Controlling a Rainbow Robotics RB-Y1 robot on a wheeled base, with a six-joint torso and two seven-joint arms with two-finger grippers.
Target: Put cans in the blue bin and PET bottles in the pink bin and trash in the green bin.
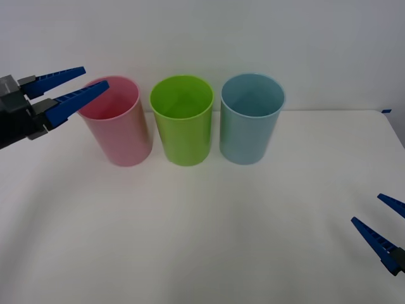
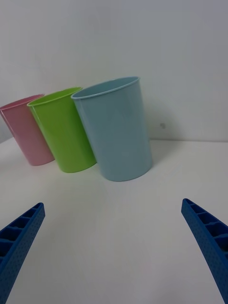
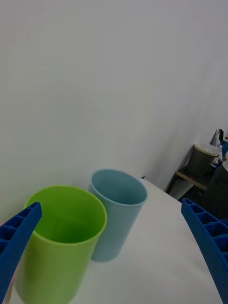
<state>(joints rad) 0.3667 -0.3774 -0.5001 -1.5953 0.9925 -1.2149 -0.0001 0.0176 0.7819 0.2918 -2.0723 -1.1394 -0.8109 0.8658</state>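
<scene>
Three tall cup-shaped bins stand in a row at the back of the white table (image 1: pixel 202 240): the pink bin (image 1: pixel 117 120) on the left, the green bin (image 1: pixel 182 119) in the middle, the blue bin (image 1: pixel 251 117) on the right. My left gripper (image 1: pixel 92 83) hovers open just left of the pink bin's rim, raised above the table, with nothing between its fingers. My right gripper (image 1: pixel 373 214) is open and empty low at the table's right front. From the right wrist I see the blue bin (image 2: pixel 118 128), green bin (image 2: pixel 64 130) and pink bin (image 2: pixel 28 130). No cans, bottles or trash are on the table.
A white wall runs behind the bins. In the left wrist view the green bin (image 3: pixel 64 237) and blue bin (image 3: pixel 116 209) stand close together, and a dark container (image 3: pixel 204 161) on a stand sits off the table's far side.
</scene>
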